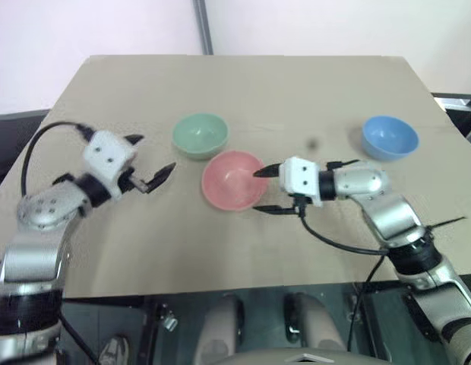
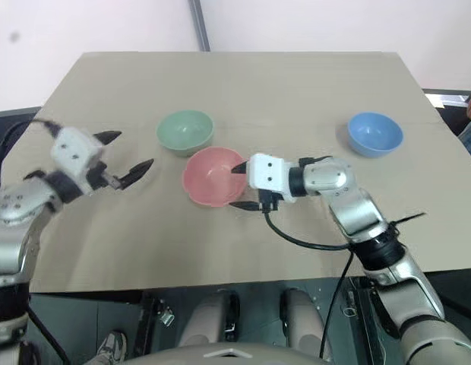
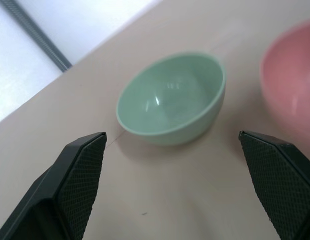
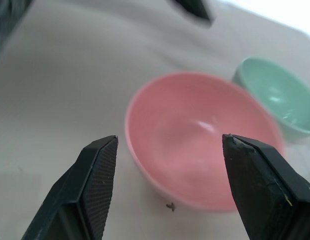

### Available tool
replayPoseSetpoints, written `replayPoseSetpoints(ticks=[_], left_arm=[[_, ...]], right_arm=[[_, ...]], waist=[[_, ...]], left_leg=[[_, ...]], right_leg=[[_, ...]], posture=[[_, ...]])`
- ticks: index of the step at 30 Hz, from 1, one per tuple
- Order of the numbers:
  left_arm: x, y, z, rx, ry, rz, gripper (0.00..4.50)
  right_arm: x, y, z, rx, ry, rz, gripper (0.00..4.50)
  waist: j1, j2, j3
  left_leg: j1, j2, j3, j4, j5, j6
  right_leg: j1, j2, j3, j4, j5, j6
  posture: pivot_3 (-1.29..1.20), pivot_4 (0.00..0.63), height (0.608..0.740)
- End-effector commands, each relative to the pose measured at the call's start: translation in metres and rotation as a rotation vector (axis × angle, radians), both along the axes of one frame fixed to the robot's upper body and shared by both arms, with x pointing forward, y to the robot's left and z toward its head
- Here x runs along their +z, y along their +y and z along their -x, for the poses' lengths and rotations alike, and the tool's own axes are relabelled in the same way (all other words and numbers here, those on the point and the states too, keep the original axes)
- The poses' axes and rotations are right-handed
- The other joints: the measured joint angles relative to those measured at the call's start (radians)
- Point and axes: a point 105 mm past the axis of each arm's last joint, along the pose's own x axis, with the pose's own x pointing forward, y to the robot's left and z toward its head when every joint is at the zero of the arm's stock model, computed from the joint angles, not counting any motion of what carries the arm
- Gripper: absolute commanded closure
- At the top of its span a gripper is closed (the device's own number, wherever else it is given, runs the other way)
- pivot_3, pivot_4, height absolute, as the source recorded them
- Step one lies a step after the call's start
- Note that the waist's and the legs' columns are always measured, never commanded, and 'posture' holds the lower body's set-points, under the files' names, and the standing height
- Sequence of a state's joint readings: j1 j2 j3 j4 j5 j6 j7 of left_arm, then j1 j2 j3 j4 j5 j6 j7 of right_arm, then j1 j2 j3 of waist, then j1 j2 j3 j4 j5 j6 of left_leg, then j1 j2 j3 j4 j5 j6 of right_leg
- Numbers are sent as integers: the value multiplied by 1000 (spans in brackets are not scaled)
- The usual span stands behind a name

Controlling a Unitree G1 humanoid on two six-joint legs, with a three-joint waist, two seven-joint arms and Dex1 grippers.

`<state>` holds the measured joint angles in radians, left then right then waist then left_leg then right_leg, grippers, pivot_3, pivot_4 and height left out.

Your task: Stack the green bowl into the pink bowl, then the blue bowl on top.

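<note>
Three bowls sit apart on the surface [image 1: 311,91], none stacked yet: the green bowl [image 1: 200,134] just beside the pink bowl [image 1: 233,179], the blue bowl [image 1: 390,137] well off to our right. Our left gripper [image 1: 154,163] hangs wide and empty, aimed at the green bowl from its left. We judge the main risk is a rim pinch that slips on the smooth plastic, or a finger that pushes the green bowl into the pink one. Our right gripper [image 1: 267,190] also stands spread, empty, its fingers either side of the pink bowl's near edge; a careless sweep there could shove that bowl. Both forearms reach inward, grippers tipped slightly down.
</note>
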<state>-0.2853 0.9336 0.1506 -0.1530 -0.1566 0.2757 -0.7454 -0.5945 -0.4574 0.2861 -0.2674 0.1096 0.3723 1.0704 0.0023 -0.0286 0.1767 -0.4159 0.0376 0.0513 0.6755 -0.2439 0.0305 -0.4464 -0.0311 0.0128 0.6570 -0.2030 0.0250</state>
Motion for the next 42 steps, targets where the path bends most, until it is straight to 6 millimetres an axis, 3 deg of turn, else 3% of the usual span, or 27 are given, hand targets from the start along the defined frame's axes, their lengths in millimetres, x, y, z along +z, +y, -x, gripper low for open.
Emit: replayPoseSetpoints(ticks=[1,6,11,16,23,25,33,39,40,42], left_arm=[[3,-16,-17,-138,18,-300,0],[6,-23,-54,-206,41,-551,0],[-9,-31,-77,-274,86,-724,0],[-19,-37,-86,-335,98,-817,1212],[-4,-51,-89,-392,66,-753,4435],[5,-53,-81,-434,48,-721,4435],[37,-76,-12,-686,33,-572,4435],[31,-95,28,-840,115,-529,4435],[27,-97,31,-860,132,-522,3908],[19,-101,33,-884,145,-525,3434]], right_arm=[[26,-17,6,-91,-20,-90,886],[29,-34,5,-229,-23,-110,886],[31,-46,9,-328,-42,-120,886],[31,-52,14,-387,-48,-128,848],[30,-58,16,-433,-47,-139,848],[29,-61,15,-439,-45,-141,848],[27,-77,9,-470,-25,-144,848],[21,-90,5,-493,-17,-119,848],[21,-91,5,-497,-18,-116,848],[20,-93,4,-504,-21,-114,848]], waist=[[9,0,0],[7,0,0],[7,0,0],[4,-1,0],[7,-1,0],[4,-1,0],[-14,-1,1],[-15,-1,1],[-15,-1,1],[-14,-1,1]], left_leg=[[0,0,1,0,0,0],[1,1,5,0,0,0],[-1,1,6,0,0,0],[-2,1,6,0,0,0],[-2,1,6,0,0,1],[-2,1,6,0,0,1],[-2,2,5,1,0,1],[-1,2,5,5,0,1],[0,2,5,5,0,1],[0,2,5,7,0,1]], right_leg=[[0,0,0,-1,0,0],[-1,2,4,-1,0,0],[-3,4,6,-1,2,4],[-3,3,6,-3,1,7],[-3,3,6,-2,0,8],[-3,3,6,-2,1,8],[-3,2,6,-1,2,5],[-1,3,6,1,0,9],[-1,3,6,2,0,8],[-1,3,6,3,-2,5]], posture=[[0,150,740],[0,150,740],[0,150,740],[0,150,740],[0,150,740],[0,150,740],[0,150,740],[0,150,740],[0,150,740],[0,150,740]])
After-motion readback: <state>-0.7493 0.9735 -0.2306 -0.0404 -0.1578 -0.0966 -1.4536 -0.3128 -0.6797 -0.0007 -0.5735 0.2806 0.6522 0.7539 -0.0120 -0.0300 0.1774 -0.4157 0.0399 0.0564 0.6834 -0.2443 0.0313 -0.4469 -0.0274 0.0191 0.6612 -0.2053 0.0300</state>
